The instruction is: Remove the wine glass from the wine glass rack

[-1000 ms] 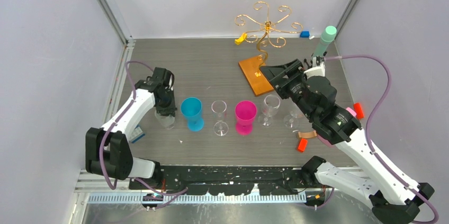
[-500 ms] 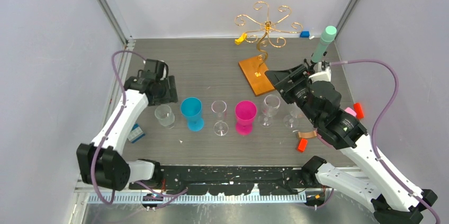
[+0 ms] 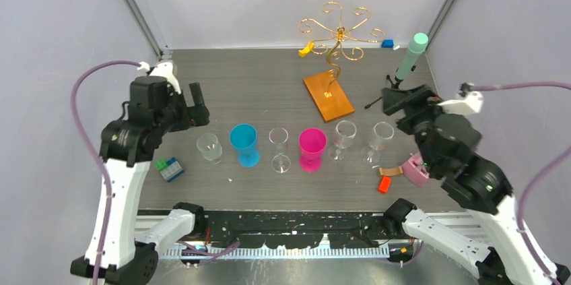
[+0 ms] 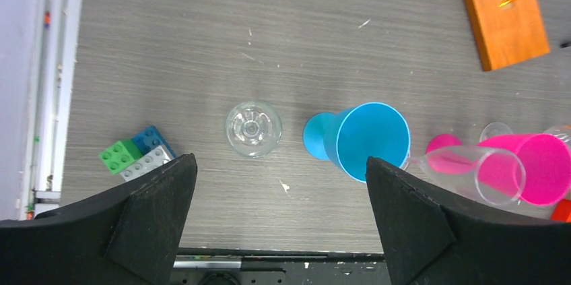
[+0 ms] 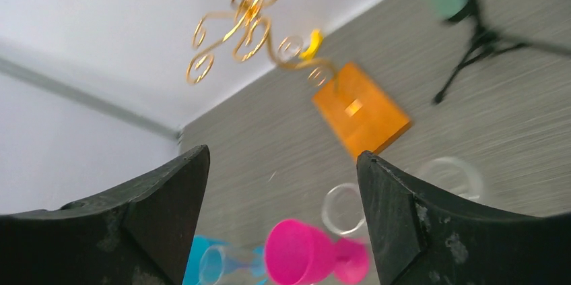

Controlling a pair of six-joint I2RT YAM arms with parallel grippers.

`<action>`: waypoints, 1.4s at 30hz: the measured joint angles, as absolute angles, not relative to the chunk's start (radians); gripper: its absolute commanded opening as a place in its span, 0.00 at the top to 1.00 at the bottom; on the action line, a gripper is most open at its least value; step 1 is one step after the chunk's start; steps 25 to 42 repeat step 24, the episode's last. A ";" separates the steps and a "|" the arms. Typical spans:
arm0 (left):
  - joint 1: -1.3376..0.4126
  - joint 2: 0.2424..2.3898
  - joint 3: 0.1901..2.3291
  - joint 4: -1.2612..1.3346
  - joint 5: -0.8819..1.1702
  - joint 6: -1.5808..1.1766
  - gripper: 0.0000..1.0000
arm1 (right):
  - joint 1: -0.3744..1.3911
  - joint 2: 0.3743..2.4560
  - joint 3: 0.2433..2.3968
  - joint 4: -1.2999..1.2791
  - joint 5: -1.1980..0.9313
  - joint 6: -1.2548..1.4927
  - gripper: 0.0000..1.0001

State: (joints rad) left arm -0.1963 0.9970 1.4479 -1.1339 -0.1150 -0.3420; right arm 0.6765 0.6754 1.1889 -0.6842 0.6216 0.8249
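The wine glass rack (image 3: 340,32) stands at the back on its orange base (image 3: 328,95), its gold arms bare in both the top and right wrist views (image 5: 252,12). A row stands on the table: a clear glass (image 3: 209,147), a blue cup (image 3: 244,143), a clear wine glass (image 3: 279,149), a pink cup (image 3: 312,148) and two more clear wine glasses (image 3: 344,138) (image 3: 378,140). My left gripper (image 3: 196,111) hangs open high above the leftmost glass (image 4: 253,128), holding nothing. My right gripper (image 3: 394,100) is open and empty, behind the rightmost glass.
A black tripod with a mint-green cylinder (image 3: 411,56) stands at the back right, close to my right arm. Toy bricks (image 3: 168,167) lie at the front left. Small red and orange pieces (image 3: 385,178) and a pink object (image 3: 417,167) lie at the front right.
My left gripper opened, let go of the leftmost clear glass and rose away to the left. My right arm pulled back to the right, uncovering the rightmost glass.
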 measured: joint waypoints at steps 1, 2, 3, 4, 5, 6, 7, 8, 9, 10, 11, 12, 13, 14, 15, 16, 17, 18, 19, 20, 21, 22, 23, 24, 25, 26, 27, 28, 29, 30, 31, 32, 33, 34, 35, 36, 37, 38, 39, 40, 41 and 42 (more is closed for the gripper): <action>-0.196 0.982 1.469 -1.151 -0.116 -0.336 0.00 | 0.677 0.664 1.213 -0.708 0.658 0.798 0.12; -0.196 0.962 1.495 -1.167 -0.120 -0.330 0.00 | 0.677 0.649 1.242 -0.736 0.707 0.764 0.11; -0.196 0.937 1.523 -1.182 -0.125 -0.323 0.00 | 0.677 0.629 1.267 -0.762 0.754 0.730 0.11; -0.196 0.914 1.544 -1.190 -0.131 -0.316 0.00 | 0.677 0.607 1.286 -0.782 0.797 0.701 0.10; -0.196 0.897 1.557 -1.192 -0.138 -0.311 0.00 | 0.677 0.577 1.302 -0.798 0.842 0.670 0.10; -0.196 0.877 1.571 -1.195 -0.145 -0.305 0.00 | 0.677 0.544 1.314 -0.805 0.885 0.639 0.10; -0.196 0.853 1.583 -1.197 -0.154 -0.300 0.00 | 0.677 0.510 1.322 -0.808 0.925 0.609 0.10; -0.196 0.834 1.591 -1.200 -0.160 -0.296 0.00 | 0.677 0.474 1.328 -0.809 0.962 0.579 0.10; -0.196 0.812 1.602 -1.200 -0.167 -0.289 0.00 | 0.677 0.447 1.332 -0.809 0.988 0.558 0.10; -0.196 0.795 1.609 -1.199 -0.171 -0.284 0.00 | 0.677 0.419 1.338 -0.809 1.019 0.532 0.09; -0.196 0.775 1.614 -1.194 -0.173 -0.278 0.00 | 0.677 0.394 1.346 -0.808 1.047 0.511 0.09; -0.196 0.754 1.614 -1.187 -0.174 -0.270 0.00 | 0.677 0.371 1.353 -0.806 1.073 0.488 0.09; -0.196 0.735 1.613 -1.179 -0.174 -0.261 0.00 | 0.677 0.355 1.359 -0.802 1.095 0.470 0.09; -0.196 0.716 1.611 -1.169 -0.174 -0.253 0.00 | 0.677 0.345 1.361 -0.799 1.108 0.457 0.09; -0.196 0.701 1.606 -1.155 -0.174 -0.248 0.00 | 0.677 0.335 1.364 -0.794 1.122 0.444 0.09; -0.196 0.681 1.598 -1.138 -0.174 -0.242 0.00 | 0.677 0.327 1.365 -0.789 1.133 0.432 0.09; -0.196 0.663 1.591 -1.124 -0.175 -0.233 0.00 | 0.677 0.321 1.365 -0.786 1.141 0.421 0.09; -0.196 0.647 1.586 -1.111 -0.174 -0.227 0.00 | 0.677 0.318 1.365 -0.786 1.147 0.415 0.08; -0.196 0.635 1.584 -1.102 -0.174 -0.223 0.00 | 0.677 0.316 1.365 -0.784 1.152 0.408 0.08; -0.196 0.628 1.583 -1.093 -0.175 -0.222 0.00 | 0.677 0.315 1.365 -0.783 1.158 0.401 0.08; -0.196 0.622 1.583 -1.084 -0.175 -0.219 0.01 | 0.677 0.315 1.364 -0.782 1.161 0.396 0.08; -0.196 0.619 1.583 -1.076 -0.176 -0.218 0.00 | 0.677 0.315 1.364 -0.783 1.163 0.394 0.08; -0.196 0.616 1.583 -1.068 -0.176 -0.215 0.00 | 0.677 0.315 1.362 -0.783 1.166 0.392 0.08; -0.196 0.616 1.583 -1.062 -0.178 -0.212 0.00 | 0.677 0.315 1.361 -0.782 1.168 0.391 0.08; -0.196 0.616 1.583 -1.062 -0.178 -0.212 0.00 | 0.677 0.315 1.361 -0.782 1.168 0.391 0.08; -0.196 0.616 1.583 -1.062 -0.178 -0.212 0.00 | 0.677 0.315 1.361 -0.782 1.168 0.391 0.08; -0.196 0.616 1.583 -1.062 -0.178 -0.212 0.00 | 0.677 0.315 1.361 -0.782 1.168 0.391 0.08; -0.196 0.616 1.583 -1.062 -0.178 -0.212 0.00 | 0.677 0.315 1.361 -0.782 1.168 0.391 0.08; -0.196 0.616 1.583 -1.062 -0.178 -0.212 0.00 | 0.677 0.315 1.361 -0.782 1.168 0.391 0.08; -0.196 0.616 1.583 -1.062 -0.178 -0.212 0.00 | 0.677 0.315 1.361 -0.782 1.168 0.391 0.08; -0.196 0.616 1.583 -1.062 -0.178 -0.212 0.00 | 0.677 0.315 1.361 -0.782 1.168 0.391 0.08; -0.196 0.616 1.583 -1.062 -0.178 -0.212 0.00 | 0.677 0.315 1.361 -0.782 1.168 0.391 0.08; -0.196 0.616 1.583 -1.062 -0.178 -0.212 0.00 | 0.677 0.315 1.361 -0.782 1.168 0.391 0.08; -0.196 0.616 1.583 -1.062 -0.178 -0.212 0.00 | 0.677 0.315 1.361 -0.782 1.168 0.391 0.08; -0.196 0.616 1.583 -1.062 -0.178 -0.212 0.00 | 0.677 0.315 1.361 -0.782 1.168 0.391 0.08; -0.196 0.616 1.583 -1.062 -0.178 -0.212 0.00 | 0.677 0.315 1.361 -0.782 1.168 0.391 0.08; -0.196 0.616 1.583 -1.062 -0.178 -0.212 0.00 | 0.677 0.315 1.361 -0.782 1.168 0.391 0.08; -0.196 0.616 1.583 -1.062 -0.178 -0.212 0.00 | 0.677 0.315 1.361 -0.782 1.168 0.391 0.08; -0.196 0.616 1.583 -1.062 -0.178 -0.212 0.00 | 0.677 0.315 1.361 -0.782 1.168 0.391 0.08; -0.196 0.616 1.583 -1.062 -0.178 -0.212 0.00 | 0.677 0.315 1.361 -0.782 1.168 0.391 0.08; -0.196 0.616 1.583 -1.062 -0.178 -0.212 0.00 | 0.677 0.315 1.361 -0.782 1.168 0.391 0.08; -0.196 0.616 1.583 -1.062 -0.178 -0.212 0.00 | 0.677 0.315 1.361 -0.782 1.168 0.391 0.08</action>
